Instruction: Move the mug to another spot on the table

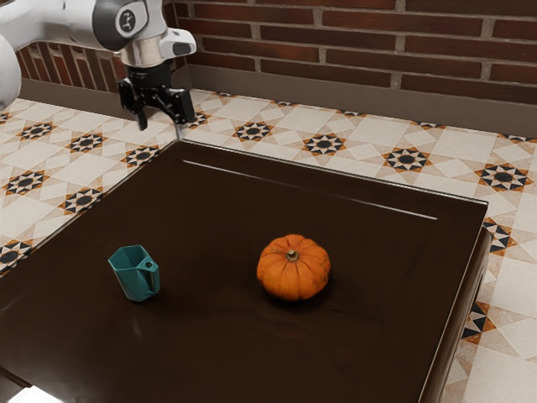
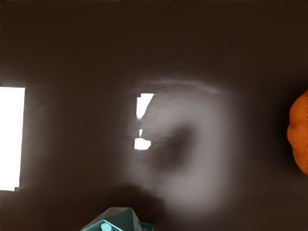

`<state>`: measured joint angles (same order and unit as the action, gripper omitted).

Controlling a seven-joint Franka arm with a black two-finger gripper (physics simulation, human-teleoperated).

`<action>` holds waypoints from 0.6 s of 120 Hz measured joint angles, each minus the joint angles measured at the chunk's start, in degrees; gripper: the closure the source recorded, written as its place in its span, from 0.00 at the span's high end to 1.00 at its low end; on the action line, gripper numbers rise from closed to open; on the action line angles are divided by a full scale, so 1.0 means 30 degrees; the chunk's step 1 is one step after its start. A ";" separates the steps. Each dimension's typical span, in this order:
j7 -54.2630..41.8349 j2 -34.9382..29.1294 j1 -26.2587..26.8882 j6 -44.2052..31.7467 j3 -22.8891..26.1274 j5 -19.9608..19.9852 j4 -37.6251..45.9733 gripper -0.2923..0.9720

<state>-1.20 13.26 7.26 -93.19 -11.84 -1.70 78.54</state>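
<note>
A teal mug [image 1: 135,272] stands upright on the dark brown table [image 1: 361,336], near its front-left part, with its handle facing the exterior view's right. My gripper [image 1: 161,126] hangs high above the table's far-left corner, well away from the mug. Its fingers are apart and hold nothing, so it is open. In the wrist view the mug's teal rim [image 2: 113,220] shows far below the hand, on the glossy tabletop [image 2: 72,57].
An orange pumpkin [image 1: 293,267] sits near the table's middle, to the right of the mug in the exterior view; its edge [image 2: 299,132] also shows in the wrist view. A tiled floor and a brick wall surround the table.
</note>
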 joint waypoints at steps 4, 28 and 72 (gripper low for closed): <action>-0.0031 0.0008 0.0016 -0.0042 0.0004 -0.0001 -0.0013 0.77; -0.0611 -0.1327 0.0603 -0.0467 -0.0028 -0.0477 0.2314 0.77; -1.0996 -0.5145 0.4840 -0.5188 -0.1497 -0.3587 1.2593 0.77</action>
<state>-34.18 -2.18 21.78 -108.76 -16.33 -12.46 116.32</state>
